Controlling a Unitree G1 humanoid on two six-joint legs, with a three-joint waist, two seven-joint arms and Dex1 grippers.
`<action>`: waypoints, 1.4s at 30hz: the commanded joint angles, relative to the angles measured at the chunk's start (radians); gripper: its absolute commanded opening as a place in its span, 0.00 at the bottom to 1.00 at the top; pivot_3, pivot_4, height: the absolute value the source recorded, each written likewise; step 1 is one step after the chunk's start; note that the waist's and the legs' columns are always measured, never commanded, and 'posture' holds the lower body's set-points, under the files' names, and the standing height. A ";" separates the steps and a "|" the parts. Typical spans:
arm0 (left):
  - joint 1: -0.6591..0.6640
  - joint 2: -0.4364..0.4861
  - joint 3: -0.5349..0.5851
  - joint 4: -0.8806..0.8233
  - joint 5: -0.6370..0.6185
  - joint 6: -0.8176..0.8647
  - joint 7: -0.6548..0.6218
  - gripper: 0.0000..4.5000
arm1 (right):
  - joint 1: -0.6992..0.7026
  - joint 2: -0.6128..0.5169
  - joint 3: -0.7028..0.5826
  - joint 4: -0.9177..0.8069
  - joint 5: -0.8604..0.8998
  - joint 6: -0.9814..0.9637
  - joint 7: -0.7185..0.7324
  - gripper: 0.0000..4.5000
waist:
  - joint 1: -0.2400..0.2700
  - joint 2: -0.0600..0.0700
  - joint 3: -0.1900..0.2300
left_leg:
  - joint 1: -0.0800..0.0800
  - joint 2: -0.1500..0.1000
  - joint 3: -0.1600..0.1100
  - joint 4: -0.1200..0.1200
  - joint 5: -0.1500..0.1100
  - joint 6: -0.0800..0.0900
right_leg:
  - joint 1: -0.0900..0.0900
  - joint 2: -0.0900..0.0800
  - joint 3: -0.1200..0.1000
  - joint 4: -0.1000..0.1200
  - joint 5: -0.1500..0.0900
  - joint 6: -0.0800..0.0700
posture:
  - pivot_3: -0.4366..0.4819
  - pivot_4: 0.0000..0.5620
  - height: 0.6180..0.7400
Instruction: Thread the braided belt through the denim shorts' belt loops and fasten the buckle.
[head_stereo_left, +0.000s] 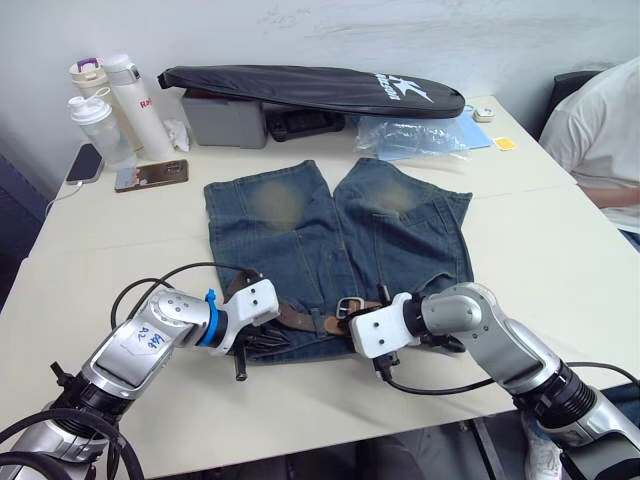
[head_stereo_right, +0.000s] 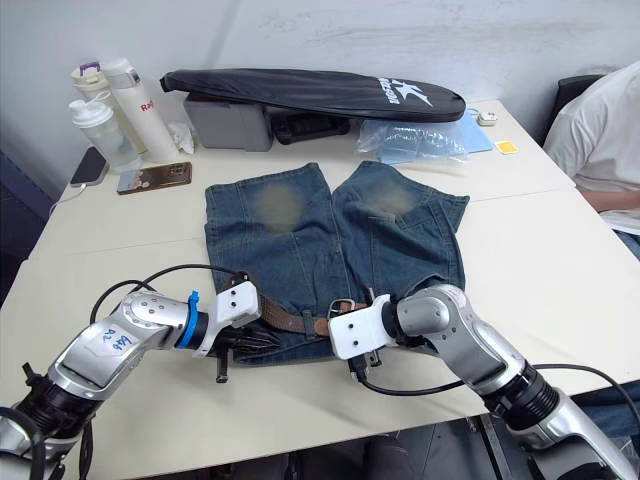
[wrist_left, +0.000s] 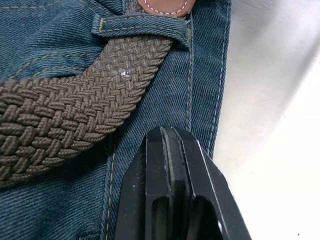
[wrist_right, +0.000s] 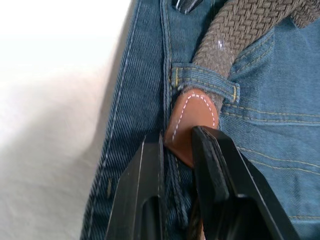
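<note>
The denim shorts (head_stereo_left: 335, 255) lie flat on the white table (head_stereo_left: 560, 270), waistband toward the near edge and legs pointing to the far side, and everything else is placed from them. At the near waistband the left gripper (wrist_left: 172, 150) rests on the denim just beside the edge seam, its two black fingers pressed together with nothing between them. Next to it the braided belt (wrist_left: 75, 110) runs along the waistband and passes under one of the belt loops (wrist_left: 142, 25). Further along the waistband the right gripper (wrist_right: 177, 145) is closing on the belt's tan leather tip, which pokes out from under a loop. The buckle (head_stereo_left: 349, 306) sits on the waistband near the fly, between the two grippers. Beyond the leg hems lie a clear bluish plastic bag (head_stereo_left: 415, 135) and a long black racket bag (head_stereo_left: 310, 90) over a grey box (head_stereo_left: 225, 120). Off the far left corner of the shorts are two phones (head_stereo_left: 150, 175) and three bottles (head_stereo_left: 105, 110). A person in a white shirt (head_stereo_left: 600, 130) sits well off to the right
</note>
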 joint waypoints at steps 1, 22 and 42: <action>0.004 -0.014 -0.030 -0.013 0.008 0.008 0.009 0.00 | -0.007 0.015 -0.057 -0.017 0.069 0.089 0.016 0.01 | 0.000 0.000 0.000 | 0.000 0.000 0.000 0.000 0.000 0.000 | 0.001 0.000 0.001 0.000 0.000 0.000 | 0.48 0.27 1.00; 0.000 -0.023 -0.067 0.008 0.032 -0.026 0.002 0.00 | -0.099 -0.075 -0.190 -0.255 0.333 0.336 0.107 0.01 | -0.001 0.000 0.000 | 0.000 -0.003 -0.002 0.000 -0.004 0.006 | 0.002 0.000 0.016 -0.002 0.000 0.001 | 0.48 0.27 1.00; 0.026 0.006 -0.073 0.039 0.051 -0.073 -0.014 0.00 | -0.146 -0.356 -0.376 0.206 0.176 -0.343 0.075 0.01 | 0.000 0.001 0.001 | 0.000 -0.006 -0.001 0.001 -0.003 0.006 | 0.004 0.000 0.018 -0.007 0.000 0.000 | 0.48 0.27 1.00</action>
